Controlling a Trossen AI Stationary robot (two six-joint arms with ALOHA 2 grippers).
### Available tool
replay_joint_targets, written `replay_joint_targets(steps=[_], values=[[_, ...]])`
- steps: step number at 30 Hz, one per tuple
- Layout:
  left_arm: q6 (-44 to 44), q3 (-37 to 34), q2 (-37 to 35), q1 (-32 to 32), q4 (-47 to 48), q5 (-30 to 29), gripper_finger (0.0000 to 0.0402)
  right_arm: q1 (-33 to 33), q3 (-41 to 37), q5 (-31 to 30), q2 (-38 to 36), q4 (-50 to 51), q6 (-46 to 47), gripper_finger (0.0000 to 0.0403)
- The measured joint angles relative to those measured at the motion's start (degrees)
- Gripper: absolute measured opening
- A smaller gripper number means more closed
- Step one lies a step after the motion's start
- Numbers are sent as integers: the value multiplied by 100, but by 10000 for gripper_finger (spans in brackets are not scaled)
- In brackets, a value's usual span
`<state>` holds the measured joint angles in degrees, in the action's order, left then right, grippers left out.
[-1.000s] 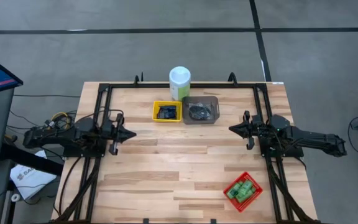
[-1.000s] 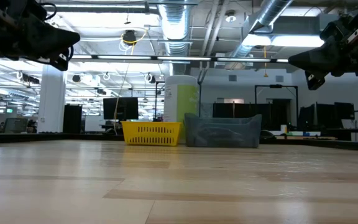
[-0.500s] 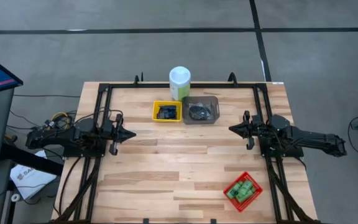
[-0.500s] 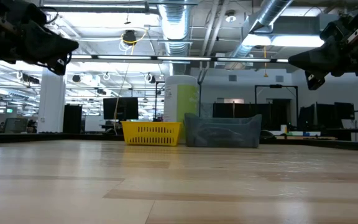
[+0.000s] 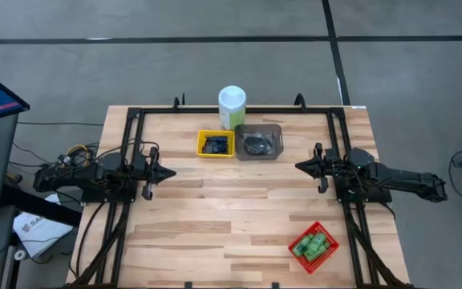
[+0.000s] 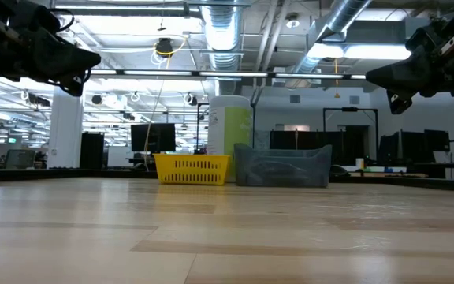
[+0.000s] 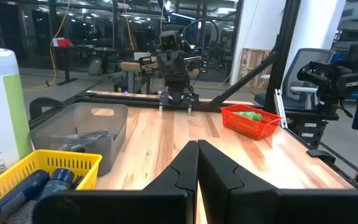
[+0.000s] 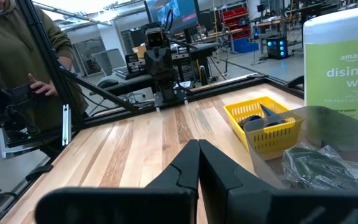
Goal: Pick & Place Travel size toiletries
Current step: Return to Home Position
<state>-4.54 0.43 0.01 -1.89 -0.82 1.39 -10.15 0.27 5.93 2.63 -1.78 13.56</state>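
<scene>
Several dark blue tubes [image 5: 214,145] lie in the yellow tray [image 5: 201,144] at the far middle of the table. A dark item in a clear plastic bag sits in the grey tray [image 5: 276,142] beside it. Green bottles [image 5: 311,244] lie in the red tray [image 5: 327,234] near the right front corner. My left gripper [image 5: 172,171] hovers shut over the table's left side, pointing right. My right gripper [image 5: 297,166] hovers shut over the right side, pointing left. Both are raised well above the wood, as the low view shows [image 6: 94,57] [image 6: 371,75]. In each wrist view the fingertips meet [image 7: 197,144] [image 8: 199,143].
A tall pale green canister [image 5: 232,107] with a white lid stands at the far edge behind the trays. A black frame [image 5: 135,120] runs along the table's left, right and far sides. A person [image 8: 17,62] stands beyond the table's front side. Bare wood [image 5: 231,209] spans the middle.
</scene>
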Motion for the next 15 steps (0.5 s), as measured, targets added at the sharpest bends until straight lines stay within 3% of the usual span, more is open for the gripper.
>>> replay_joint_targets(steps=[15], values=[[-2,-3,-2,0,-45,12,0,-1,-2,0,0,1,0,0]])
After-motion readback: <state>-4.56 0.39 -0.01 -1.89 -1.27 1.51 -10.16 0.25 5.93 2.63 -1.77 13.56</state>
